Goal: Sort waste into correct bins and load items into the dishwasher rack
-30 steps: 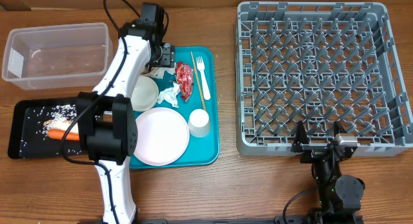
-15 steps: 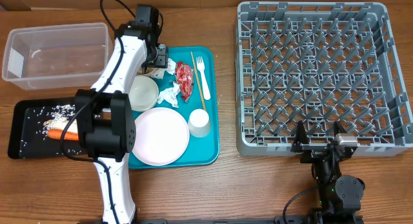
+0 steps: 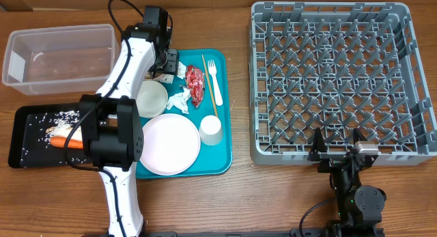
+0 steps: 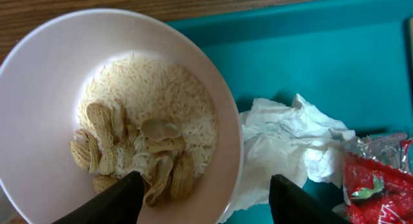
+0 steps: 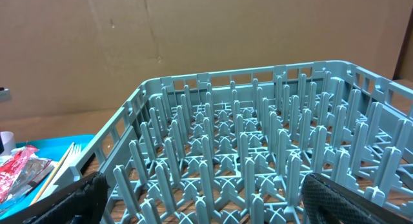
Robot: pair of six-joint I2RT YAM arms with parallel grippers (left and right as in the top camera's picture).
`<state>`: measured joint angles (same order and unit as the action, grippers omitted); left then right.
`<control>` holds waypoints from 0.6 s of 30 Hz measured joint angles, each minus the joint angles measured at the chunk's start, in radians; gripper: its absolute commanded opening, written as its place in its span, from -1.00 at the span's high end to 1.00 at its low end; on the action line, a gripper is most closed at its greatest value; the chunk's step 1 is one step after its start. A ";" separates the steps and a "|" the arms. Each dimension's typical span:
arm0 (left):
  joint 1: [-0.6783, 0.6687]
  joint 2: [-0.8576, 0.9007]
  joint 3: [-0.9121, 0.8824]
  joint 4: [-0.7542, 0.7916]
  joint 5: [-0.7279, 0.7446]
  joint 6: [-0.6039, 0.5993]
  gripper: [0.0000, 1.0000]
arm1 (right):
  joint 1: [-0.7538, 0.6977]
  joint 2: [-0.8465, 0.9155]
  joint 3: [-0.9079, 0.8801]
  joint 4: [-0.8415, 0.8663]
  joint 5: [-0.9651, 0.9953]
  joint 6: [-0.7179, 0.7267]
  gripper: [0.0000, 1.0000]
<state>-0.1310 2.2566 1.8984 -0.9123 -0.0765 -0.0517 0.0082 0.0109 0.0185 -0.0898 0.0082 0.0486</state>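
My left gripper (image 4: pixel 208 188) (image 3: pixel 169 62) hangs open at the far end of the teal tray. Its jaws straddle the right rim of a small white bowl (image 4: pixel 45 101), one finger inside and one outside above a crumpled napkin (image 4: pixel 290 137), without touching the rim. The bowl holds rice and peanut shells (image 4: pixel 139 146). A red wrapper (image 3: pixel 196 83), white fork (image 3: pixel 214 72), wooden stick (image 3: pixel 210 87), empty bowl (image 3: pixel 151 97), plate (image 3: pixel 171 145) and cup (image 3: pixel 211 130) lie on the tray. My right gripper (image 3: pixel 338 151) (image 5: pixel 206 208) stands open and empty at the front edge of the grey rack (image 3: pixel 341 80).
A clear tub (image 3: pixel 61 56) sits at the far left. In front of it a black tray (image 3: pixel 27 151) holds rice scraps and a carrot (image 3: pixel 65 141). The teal tray (image 3: pixel 222 158) lies between the bins and the rack. A cardboard wall stands behind the rack.
The left gripper has shifted slightly towards the far left over the bowl and its jaws have narrowed a little. The right arm has not moved.
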 measured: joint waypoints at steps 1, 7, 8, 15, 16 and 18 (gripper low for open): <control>0.000 0.000 -0.002 0.000 -0.001 0.000 -0.30 | 0.000 0.000 0.000 0.000 0.000 0.000 -1.00; 0.000 0.001 -0.008 0.002 -0.003 0.000 -0.30 | 0.000 0.000 0.000 0.000 0.000 0.000 -1.00; 0.000 0.001 -0.008 0.006 -0.003 0.000 -0.29 | 0.000 0.000 0.000 0.000 0.000 0.000 -1.00; 0.000 0.001 -0.009 0.029 -0.003 -0.003 -0.20 | 0.000 0.000 0.000 0.000 0.000 0.000 -1.00; 0.000 0.001 -0.009 0.032 -0.003 -0.005 -0.19 | 0.000 0.000 0.000 0.000 0.000 0.000 -0.99; 0.000 0.001 -0.009 0.038 -0.003 -0.005 -0.18 | 0.000 0.000 0.000 0.000 0.000 0.000 -1.00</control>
<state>-0.1310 2.2578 1.8893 -0.8742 -0.0799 -0.0566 0.0082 0.0109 0.0185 -0.0898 0.0082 0.0486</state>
